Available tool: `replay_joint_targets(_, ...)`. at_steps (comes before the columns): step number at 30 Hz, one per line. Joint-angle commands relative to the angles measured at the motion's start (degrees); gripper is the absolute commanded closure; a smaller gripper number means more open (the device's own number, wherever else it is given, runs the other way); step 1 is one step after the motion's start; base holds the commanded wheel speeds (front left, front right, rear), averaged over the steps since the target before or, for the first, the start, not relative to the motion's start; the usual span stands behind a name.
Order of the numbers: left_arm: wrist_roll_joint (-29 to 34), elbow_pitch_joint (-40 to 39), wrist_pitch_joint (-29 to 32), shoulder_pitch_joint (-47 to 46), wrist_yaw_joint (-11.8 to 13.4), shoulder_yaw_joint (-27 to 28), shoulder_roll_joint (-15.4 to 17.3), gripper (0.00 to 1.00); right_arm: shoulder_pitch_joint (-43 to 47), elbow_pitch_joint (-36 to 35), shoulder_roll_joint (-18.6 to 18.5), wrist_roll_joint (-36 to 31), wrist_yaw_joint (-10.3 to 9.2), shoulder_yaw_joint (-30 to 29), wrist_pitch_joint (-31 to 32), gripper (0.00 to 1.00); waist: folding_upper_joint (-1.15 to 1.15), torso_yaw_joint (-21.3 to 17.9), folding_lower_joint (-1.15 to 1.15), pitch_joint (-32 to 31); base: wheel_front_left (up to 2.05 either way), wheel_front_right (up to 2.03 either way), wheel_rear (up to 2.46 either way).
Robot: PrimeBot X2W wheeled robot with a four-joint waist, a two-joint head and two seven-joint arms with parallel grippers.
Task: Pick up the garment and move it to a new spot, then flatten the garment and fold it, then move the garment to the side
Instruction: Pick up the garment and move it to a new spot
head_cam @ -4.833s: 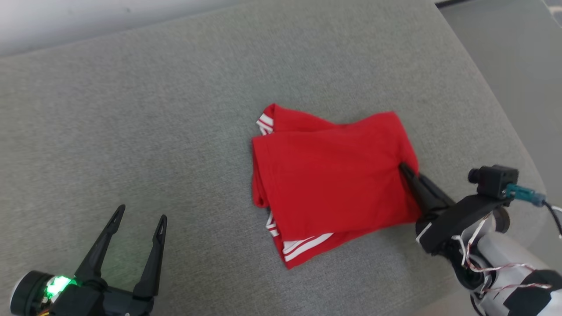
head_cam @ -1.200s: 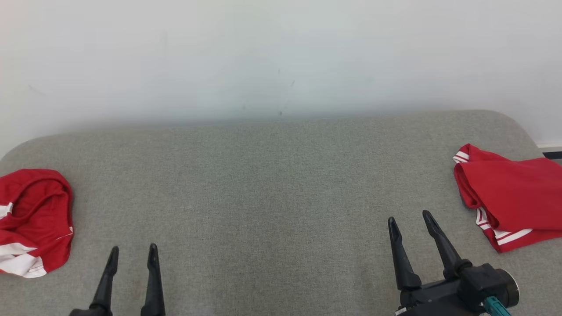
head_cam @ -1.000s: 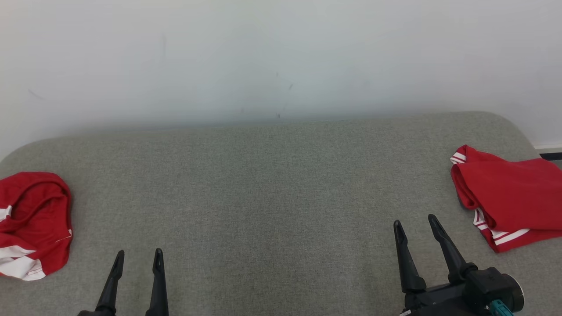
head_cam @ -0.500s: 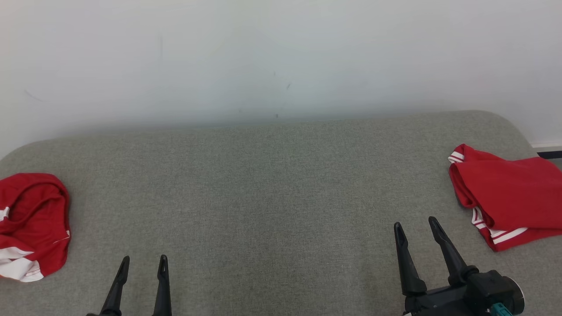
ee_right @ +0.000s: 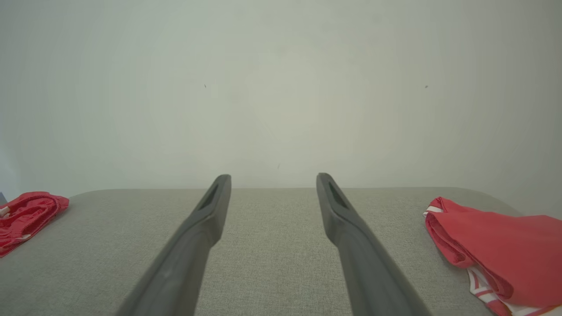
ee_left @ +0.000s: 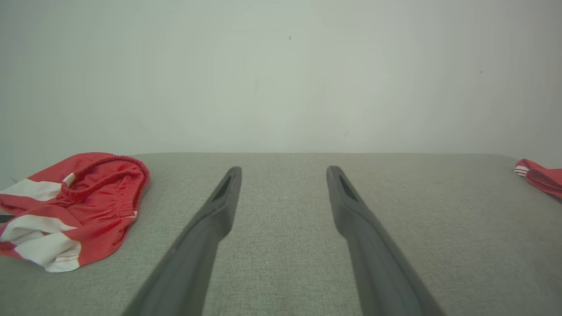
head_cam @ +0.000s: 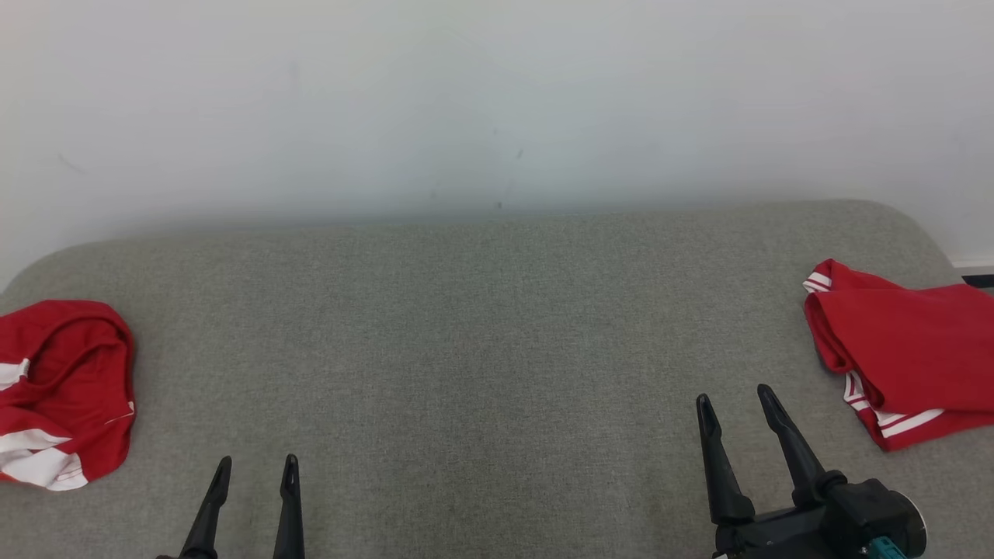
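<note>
The grey fabric-covered worktop [head_cam: 481,334] runs wide in front of the robot and meets a plain pale wall [head_cam: 497,101] at the back. The folded garment [head_cam: 908,357] lies flat at the far right edge, red with white stripes showing at its near and far corners, and part of it runs out of the head view. From the right wrist view it [ee_right: 496,245] sits off to the right of that arm's fingers, not touching them. At the opposite end, by the left edge, a crumpled garment [head_cam: 66,373] lies in a loose heap. It is red too, with white bands, and in the left wrist view [ee_left: 88,197] a gathered elastic waistband curls along its top. The two are well apart, with a long bare stretch of grey cloth between them. The left end effector [head_cam: 257,462] hangs low over the near edge with its fingers spread and nothing between them — near the heap but apart from it. The right end effector [head_cam: 735,396] is likewise parted and holds nothing, beside the folded garment yet apart from it, its fingers pointing toward the wall.
</note>
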Motion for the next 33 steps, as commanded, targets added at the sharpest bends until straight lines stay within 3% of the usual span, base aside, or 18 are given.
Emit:
replay_joint_targets(1, 0.4, 0.21, -0.26, -0.19, -0.3, 0.23, -0.19, 0.0, 0.72, 0.02, 0.11, 0.3, -0.15, 0.03, -0.06, 0.0, 0.0, 0.3, 0.0, -0.12, 0.0, 0.0, 0.0)
replay_joint_targets(10, 0.9, -0.17, -0.25, -0.32, -0.25, 0.28, -0.22, 0.0, 1.22, 0.47, 0.1, 0.49, -0.15, 0.8, -0.06, 0.0, 0.0, 3.11, 0.0, -0.57, 0.0, 0.0, 0.0)
replay_joint_targets(33, 0.45, -0.42, -0.21, 0.39, -0.09, -0.21, -0.25, 0.0, 1.97, 0.27, 0.07, 1.83, -0.15, 3.08, -0.06, 0.0, 0.0, 18.18, 0.0, -0.8, 0.0, 0.0, 0.0)
